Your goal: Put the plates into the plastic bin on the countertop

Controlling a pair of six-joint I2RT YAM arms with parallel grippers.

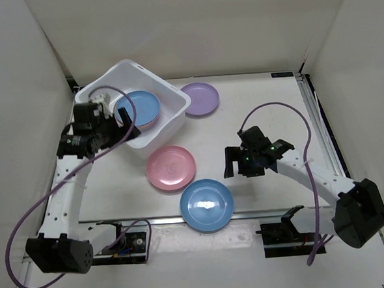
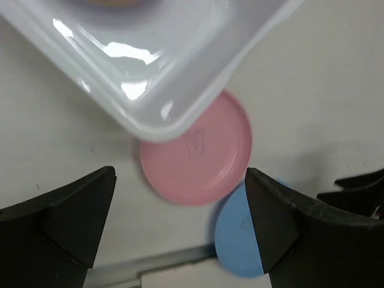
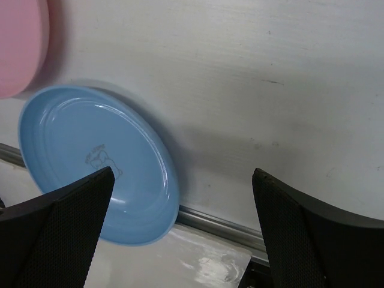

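Our left arm [image 1: 63, 191] is stretched forward along its side, and the left gripper [image 1: 117, 119] is tipped downward with the jaws spread wide and nothing between them. Our right arm [image 1: 311, 172] is folded in toward the middle. Its right gripper [image 1: 240, 162] is down low, also gaping wide and empty.

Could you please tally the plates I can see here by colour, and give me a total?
Blue: 2, the binned blue plate in the plastic bin and the front blue plate.
Pink: 1, the pink plate.
Purple: 1, the purple plate.
Total: 4 clearly visible; a pinkish edge beneath the binned blue plate may be more.
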